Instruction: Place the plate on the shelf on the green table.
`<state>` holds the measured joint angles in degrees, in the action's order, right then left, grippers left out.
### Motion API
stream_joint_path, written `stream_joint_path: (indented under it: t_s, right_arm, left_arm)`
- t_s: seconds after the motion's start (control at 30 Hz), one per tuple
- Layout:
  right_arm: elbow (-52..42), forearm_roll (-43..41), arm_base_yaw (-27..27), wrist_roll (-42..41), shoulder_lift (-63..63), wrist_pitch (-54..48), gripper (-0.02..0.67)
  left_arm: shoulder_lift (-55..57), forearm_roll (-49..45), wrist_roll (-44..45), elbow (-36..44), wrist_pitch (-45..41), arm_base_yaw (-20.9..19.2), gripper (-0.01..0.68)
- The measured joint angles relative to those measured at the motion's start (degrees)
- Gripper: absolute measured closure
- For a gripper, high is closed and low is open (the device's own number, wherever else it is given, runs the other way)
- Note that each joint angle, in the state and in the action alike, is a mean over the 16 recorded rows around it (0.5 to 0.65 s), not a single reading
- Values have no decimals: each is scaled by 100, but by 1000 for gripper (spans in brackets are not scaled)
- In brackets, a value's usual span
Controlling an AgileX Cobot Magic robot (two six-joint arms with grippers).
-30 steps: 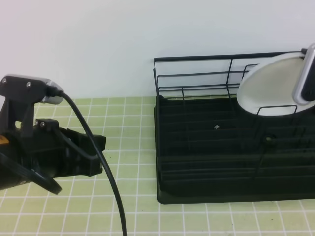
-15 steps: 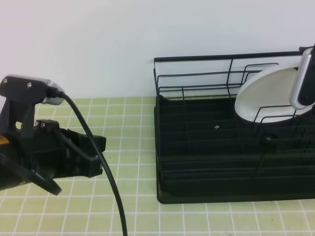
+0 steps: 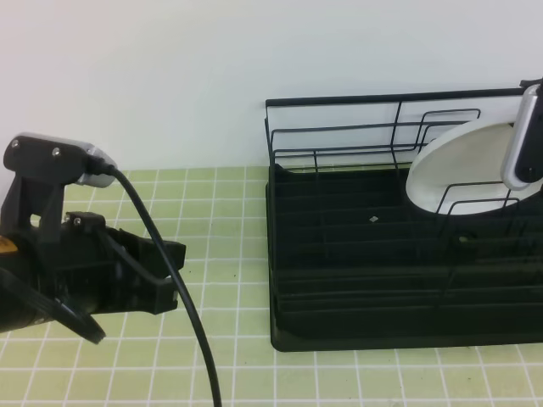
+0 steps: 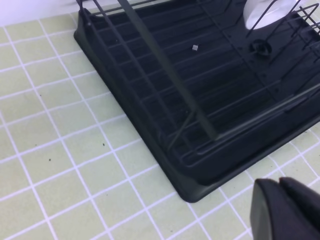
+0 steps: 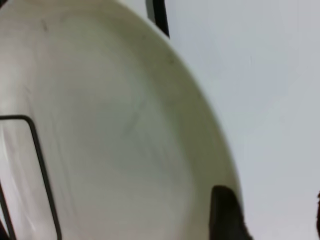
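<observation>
Right end effector (image 5: pixel 267 212) spread beside plate (image 3: pixel 462 165) standing tilted on edge.

I am working at a staged kitchen counter, likely a lab mock-up. The table (image 3: pixel 254 254) is showing small green tiles with white grout; a black dish rack (image 3: pixel 356 280) is sitting on it, holding a white plate (image 3: pixel 458 165); a bare white wall (image 3: pixel 170 76) is standing behind.

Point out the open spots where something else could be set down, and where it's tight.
Open: the green table between the left arm and the shelf, and the shelf's left and middle ribs. Tight: the shelf's right end, where the plate stands in the dividers.
</observation>
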<state>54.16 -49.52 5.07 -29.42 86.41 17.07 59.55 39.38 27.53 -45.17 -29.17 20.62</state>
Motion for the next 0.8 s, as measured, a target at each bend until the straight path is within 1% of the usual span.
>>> stream_joint_path:
  t_s: [0.37, 0.57, 0.8]
  right_arm:
    - [0, 14, 0, 583, 0, -250, 183]
    - [21, 23, 0, 885, 74, -370, 166]
    - [99, 33, 0, 910, 294, -427, 162]
  left_arm:
    - [0, 0, -17, 0, -8, 0, 673]
    - [0, 0, -32, 0, -8, 0, 673]
    - [0, 15, -28, 0, 4, 0, 673]
